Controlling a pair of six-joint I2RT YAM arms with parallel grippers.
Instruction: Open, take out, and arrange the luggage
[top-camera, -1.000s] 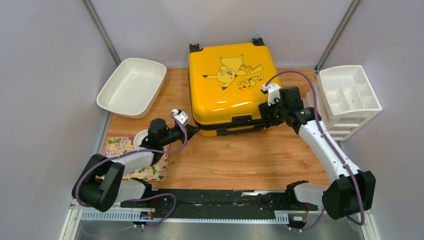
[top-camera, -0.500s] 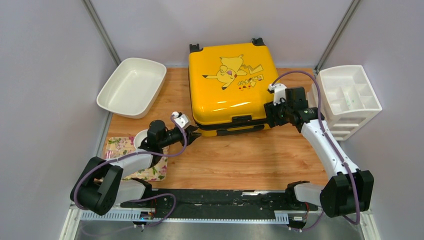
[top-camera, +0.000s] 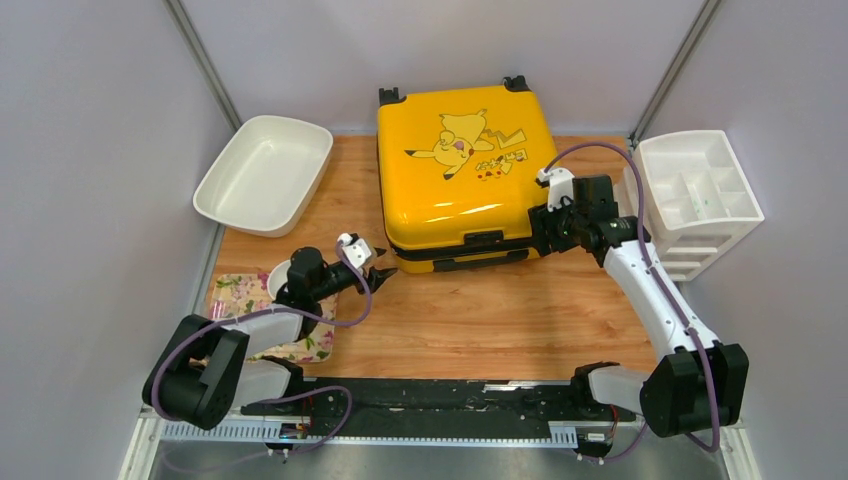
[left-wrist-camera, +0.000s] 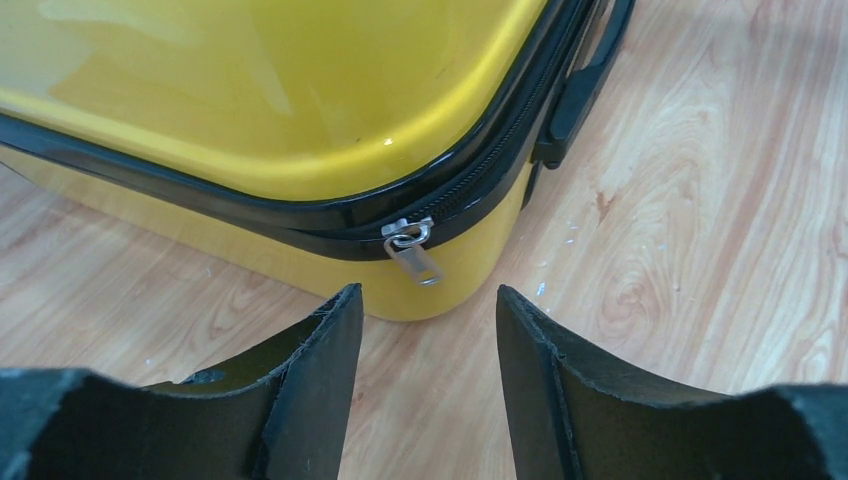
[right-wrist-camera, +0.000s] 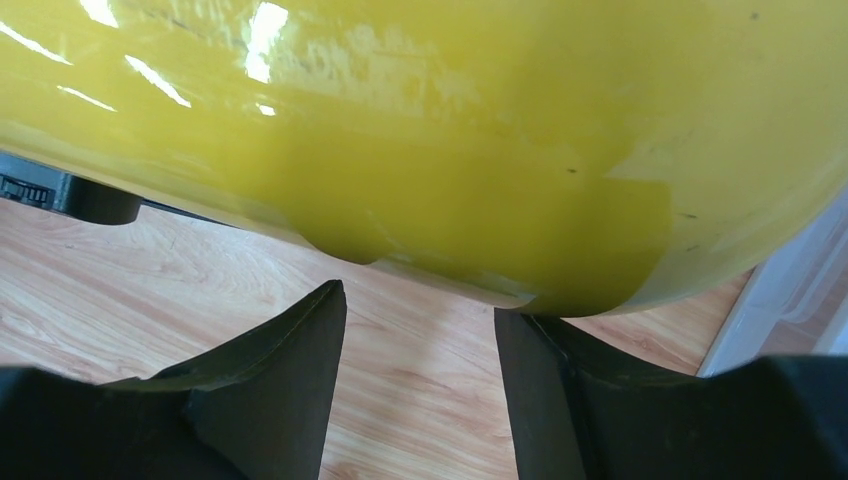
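Luggage (top-camera: 462, 170) lying flat, wheels (top-camera: 390, 95) at far end

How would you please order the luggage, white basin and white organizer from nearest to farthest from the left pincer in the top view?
1. luggage, its near corner just ahead of the left pincer.
2. white basin, back left.
3. white organizer, far right.

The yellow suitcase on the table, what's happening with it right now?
The yellow suitcase lies flat and closed on the wooden table. The left claw is open just off its near left corner, lined up with the zipper pull but not touching it. The right claw is open at the near right corner. Nothing has been taken out yet.
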